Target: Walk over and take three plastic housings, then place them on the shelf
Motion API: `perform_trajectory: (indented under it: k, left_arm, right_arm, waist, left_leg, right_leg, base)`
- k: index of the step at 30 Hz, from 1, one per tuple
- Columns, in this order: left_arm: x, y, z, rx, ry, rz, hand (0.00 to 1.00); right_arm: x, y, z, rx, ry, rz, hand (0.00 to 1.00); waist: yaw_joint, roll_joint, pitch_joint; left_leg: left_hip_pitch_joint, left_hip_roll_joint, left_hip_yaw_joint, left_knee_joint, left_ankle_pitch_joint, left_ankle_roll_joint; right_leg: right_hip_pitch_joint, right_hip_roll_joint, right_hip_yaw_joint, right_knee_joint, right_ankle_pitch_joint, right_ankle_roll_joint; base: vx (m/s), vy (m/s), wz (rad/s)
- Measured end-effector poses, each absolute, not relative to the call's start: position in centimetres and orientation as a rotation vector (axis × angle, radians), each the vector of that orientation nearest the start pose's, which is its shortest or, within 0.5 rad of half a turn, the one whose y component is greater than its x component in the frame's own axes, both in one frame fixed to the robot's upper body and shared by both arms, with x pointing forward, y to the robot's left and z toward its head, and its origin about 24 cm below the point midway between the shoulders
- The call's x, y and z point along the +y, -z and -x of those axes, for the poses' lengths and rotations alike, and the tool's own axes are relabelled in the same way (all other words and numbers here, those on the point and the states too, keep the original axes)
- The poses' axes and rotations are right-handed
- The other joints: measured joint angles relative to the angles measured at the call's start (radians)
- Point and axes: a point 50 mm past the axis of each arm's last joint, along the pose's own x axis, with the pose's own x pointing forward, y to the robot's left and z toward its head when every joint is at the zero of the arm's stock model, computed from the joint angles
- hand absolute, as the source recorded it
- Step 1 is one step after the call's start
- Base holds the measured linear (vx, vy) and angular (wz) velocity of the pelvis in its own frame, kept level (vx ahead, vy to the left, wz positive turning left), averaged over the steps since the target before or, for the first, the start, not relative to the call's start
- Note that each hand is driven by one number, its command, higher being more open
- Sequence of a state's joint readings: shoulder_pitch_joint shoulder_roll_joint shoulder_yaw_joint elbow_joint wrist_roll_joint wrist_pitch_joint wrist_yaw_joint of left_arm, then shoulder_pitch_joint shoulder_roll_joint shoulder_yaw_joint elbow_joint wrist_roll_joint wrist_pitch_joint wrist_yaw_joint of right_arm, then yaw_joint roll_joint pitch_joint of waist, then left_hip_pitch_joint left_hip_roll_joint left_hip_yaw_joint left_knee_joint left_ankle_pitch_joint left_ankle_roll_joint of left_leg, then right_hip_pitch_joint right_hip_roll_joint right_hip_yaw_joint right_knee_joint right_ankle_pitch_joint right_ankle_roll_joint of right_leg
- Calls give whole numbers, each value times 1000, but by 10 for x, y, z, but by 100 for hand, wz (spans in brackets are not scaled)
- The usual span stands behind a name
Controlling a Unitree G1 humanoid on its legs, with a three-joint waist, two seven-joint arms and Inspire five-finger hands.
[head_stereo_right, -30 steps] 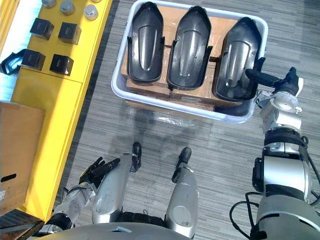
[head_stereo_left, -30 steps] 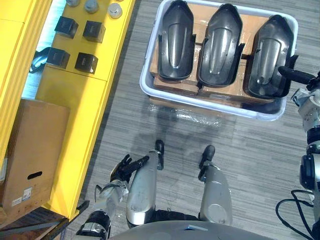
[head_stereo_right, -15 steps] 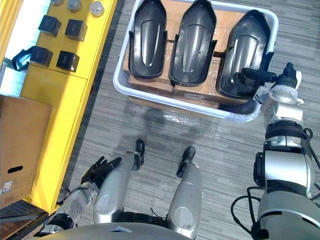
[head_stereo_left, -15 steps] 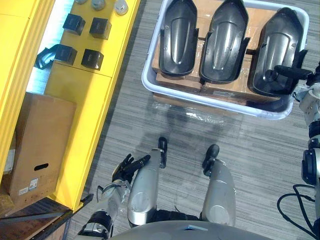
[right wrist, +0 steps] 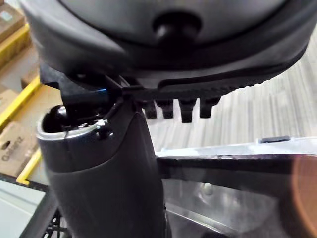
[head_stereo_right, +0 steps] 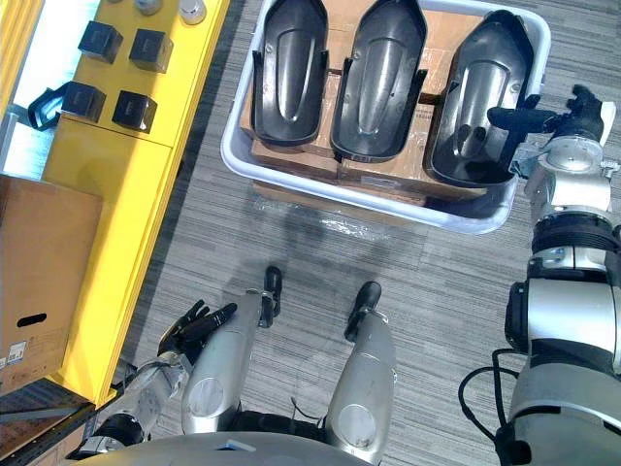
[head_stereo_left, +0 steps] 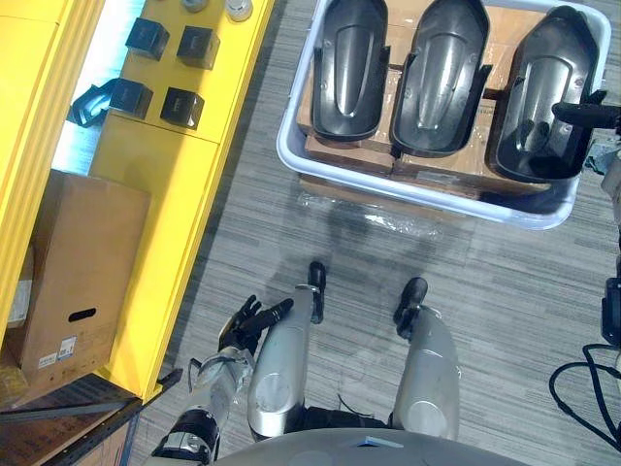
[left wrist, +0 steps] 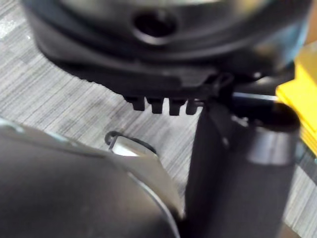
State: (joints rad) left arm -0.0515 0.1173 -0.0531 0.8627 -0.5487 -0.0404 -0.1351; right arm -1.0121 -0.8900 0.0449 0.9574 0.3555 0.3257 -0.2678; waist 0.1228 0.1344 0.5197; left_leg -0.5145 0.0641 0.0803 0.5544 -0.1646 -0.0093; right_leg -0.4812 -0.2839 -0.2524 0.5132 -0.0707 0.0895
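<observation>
Now, nearest the robot first; all places are given against the white tub [head_stereo_left: 427, 192].

- Left hand [head_stereo_left: 247, 325]: low, well short of the tub's near rim and off toward its left corner. Arm hangs down. Fingers straight and slightly fanned, holding nothing.
- Cardboard carton [head_stereo_left: 73, 262]: well left of the tub and nearer than it, resting against the yellow shelf [head_stereo_left: 165, 194].
- Clear plastic film [head_stereo_left: 388, 216]: on the floor just before the tub's near rim.
- Tub contents: brown boxes [head_stereo_left: 349, 155] as a base, with three black plastic housings lying side by side on top, hollow side up. These are the left housing [head_stereo_left: 351, 58], middle housing [head_stereo_left: 444, 68] and right housing [head_stereo_left: 539, 97]. All three are inside the tub and none is lifted.
- Right hand [head_stereo_right: 558, 121]: at the tub's right rim, forearm upright below it. Thumb stretched out level over the right housing, clasping nothing. Contact with the housing cannot be judged.
- Yellow shelf runs along the tub's left side, apart from it. Four black blocks [head_stereo_left: 181, 107] sit on its top.
</observation>
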Motion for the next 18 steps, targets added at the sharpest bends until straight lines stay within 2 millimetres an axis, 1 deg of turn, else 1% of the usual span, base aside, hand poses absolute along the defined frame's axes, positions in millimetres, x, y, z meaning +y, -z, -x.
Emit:
perform_trajectory:
  k: [3, 9, 10, 12, 18]
  left_arm:
    - [176, 117, -188, 722, -90, 424, 100]
    - [175, 118, -188, 723, -105, 444, 100]
    - [175, 118, -187, 725, -123, 458, 100]
    - [176, 119, -186, 730, -143, 472, 100]
    - [177, 119, -186, 733, -169, 466, 100]
  right_arm:
    - [-383, -228, -345, 166, 773, 274, 0]
    - [-386, -226, -342, 215, 808, 261, 0]
    - [-386, -222, -342, 249, 806, 301, 0]
    - [-383, -219, -344, 254, 807, 286, 0]
    - [-384, -219, -343, 264, 836, 276, 0]
  waist:
    - [6, 1, -1]
    - [7, 1, -1]
    - [6, 1, -1]
    - [6, 2, -2]
    - [11, 3, -2]
  left_leg:
    - [0, 0, -1, -3, 3, 0]
    - [1, -1, -1, -18, 14, -1]
    - [1, 0, -4, -21, 17, -2]
    - [2, 0, -3, -24, 20, -2]
    - [15, 0, 0, -41, 28, -5]
  right_leg:
    - [0, -1, -3, 1, 0, -1]
    - [0, -7, -10, -2, -1, -1]
    - [0, -8, -11, -2, -1, -2]
    - [0, -8, -12, -2, -1, -2]
    - [4, -9, -10, -4, -2, -4]
  base:
    - [0, 0, 0]
    - [4, -3, 2]
    - [15, -4, 4]
    - [0, 0, 0]
    - [0, 0, -1]
